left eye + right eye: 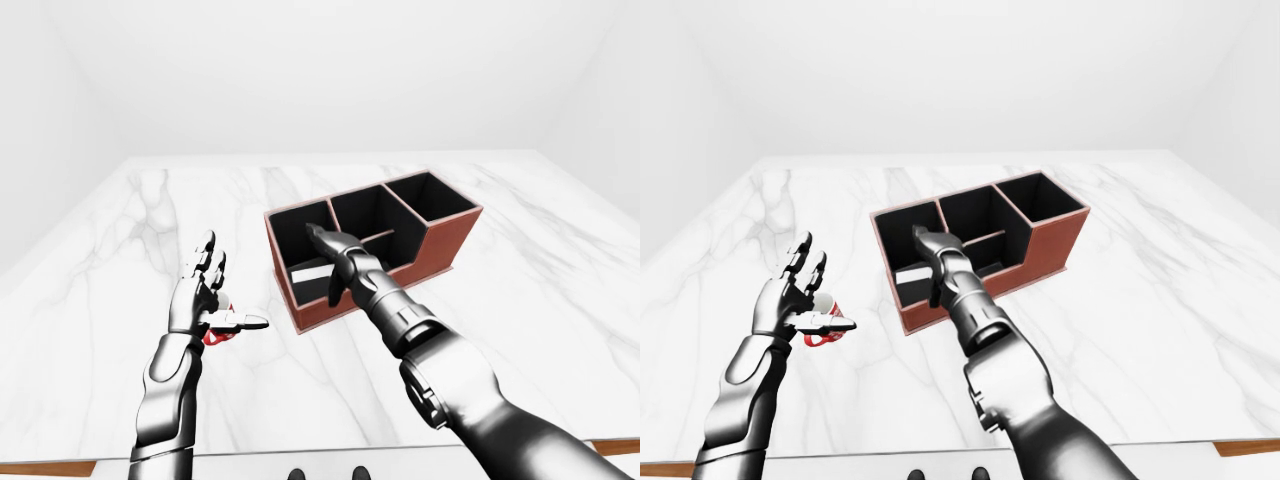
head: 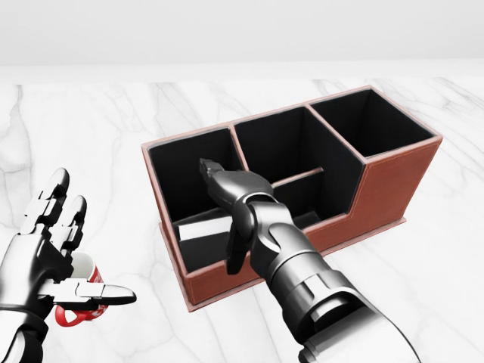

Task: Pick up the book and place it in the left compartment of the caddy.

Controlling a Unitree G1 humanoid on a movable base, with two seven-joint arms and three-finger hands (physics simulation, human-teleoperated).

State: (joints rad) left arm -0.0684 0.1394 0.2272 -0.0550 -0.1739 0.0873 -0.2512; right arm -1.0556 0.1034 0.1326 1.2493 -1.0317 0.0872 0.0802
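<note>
The brown caddy with black insides stands slantwise on the marble table. A black book with a white page edge lies low in its left compartment, tilted slightly. My right hand hangs over that compartment, open: one finger points up along the divider and the thumb reaches down past the near wall, with no fingers closed round the book. At the head view's lower left my left hand is raised, open with spread fingers, holding nothing.
A red and white mug sits on the table just under my left hand. The caddy's middle and right compartments show only black insides. The table edge runs along the bottom of the eye views.
</note>
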